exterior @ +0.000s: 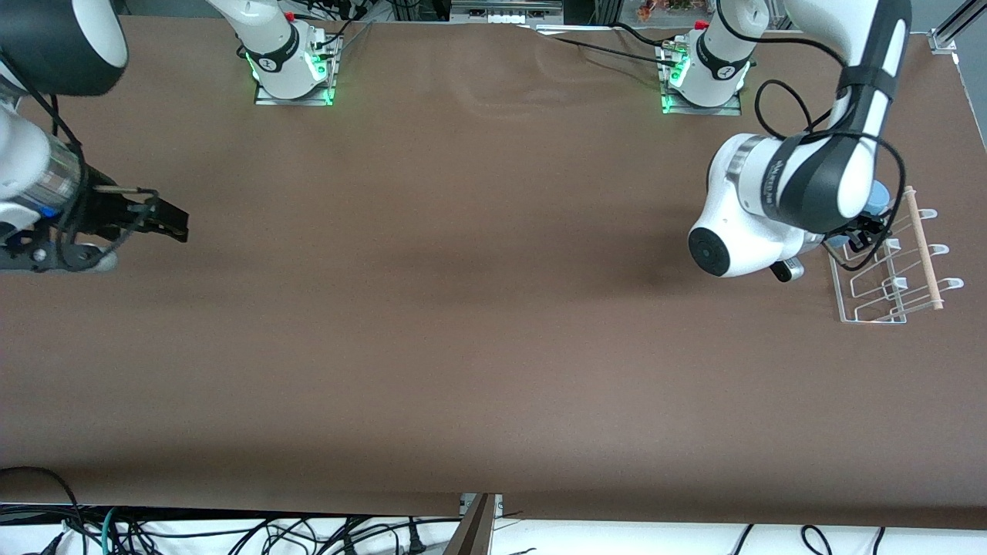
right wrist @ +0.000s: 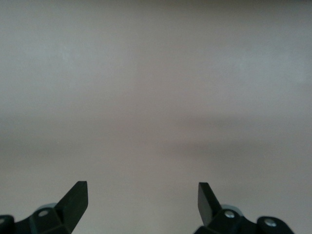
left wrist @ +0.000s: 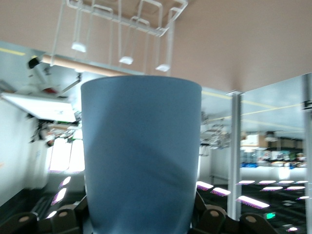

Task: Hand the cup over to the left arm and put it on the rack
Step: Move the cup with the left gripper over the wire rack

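The left gripper (exterior: 870, 228) is hovering over the rack (exterior: 887, 270) at the left arm's end of the bench (exterior: 463, 308), its jaws clenched on the cup (left wrist: 141, 156); the right gripper (exterior: 166, 218) is waiting over the right arm's end — jaws released, holding nothing; no writing is legible.

White left arm (exterior: 802, 185) with dark grey joints, looping black cables.
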Motion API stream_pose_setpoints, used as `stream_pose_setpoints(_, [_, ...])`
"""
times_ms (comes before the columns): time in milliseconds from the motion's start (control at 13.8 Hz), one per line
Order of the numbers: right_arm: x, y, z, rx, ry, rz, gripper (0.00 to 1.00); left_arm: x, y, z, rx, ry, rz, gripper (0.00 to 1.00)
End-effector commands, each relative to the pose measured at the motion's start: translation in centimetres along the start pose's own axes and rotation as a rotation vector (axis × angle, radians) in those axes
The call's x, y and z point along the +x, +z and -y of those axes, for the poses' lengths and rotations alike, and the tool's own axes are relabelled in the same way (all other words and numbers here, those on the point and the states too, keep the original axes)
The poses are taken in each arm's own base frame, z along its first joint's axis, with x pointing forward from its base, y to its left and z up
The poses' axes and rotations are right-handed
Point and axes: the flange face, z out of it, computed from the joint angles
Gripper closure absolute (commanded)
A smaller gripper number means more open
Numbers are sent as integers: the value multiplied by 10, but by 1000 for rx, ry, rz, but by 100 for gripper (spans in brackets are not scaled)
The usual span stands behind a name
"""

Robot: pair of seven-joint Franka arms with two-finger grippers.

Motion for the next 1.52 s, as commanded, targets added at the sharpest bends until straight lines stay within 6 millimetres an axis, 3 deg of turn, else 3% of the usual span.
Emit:
stream_pose_setpoints(0, [-18, -17, -11, -10, 1, -41, 0, -9, 46, -38, 116, -63, 8, 100])
stream_pose_setpoints(145, [-20, -15, -10, -23, -46, -28, 0, 1, 77, -69, 183, -112, 40, 100])
stream_pose_setpoints(218, [-22, -16, -12, -22, -98, -24, 0, 6, 89, -73, 199, -128, 57, 100])
stream_pose_setpoints(508, [-33, -13, -17, -16, -57, 51, 0, 13, 142, -52, 156, -228, 10, 100])
stream_pose_setpoints(798, [-28, -9, -18, -8, -55, 60, 0, 35, 178, -64, 157, -245, 8, 100])
stream_pose_setpoints(1161, [-26, -12, -19, -7, -58, 53, 0, 42, 194, -63, 175, -158, 37, 98])
stream_pose_setpoints(1451, [-27, -12, -18, -6, -57, 54, 0, 62, 208, -59, 205, -106, 54, 96])
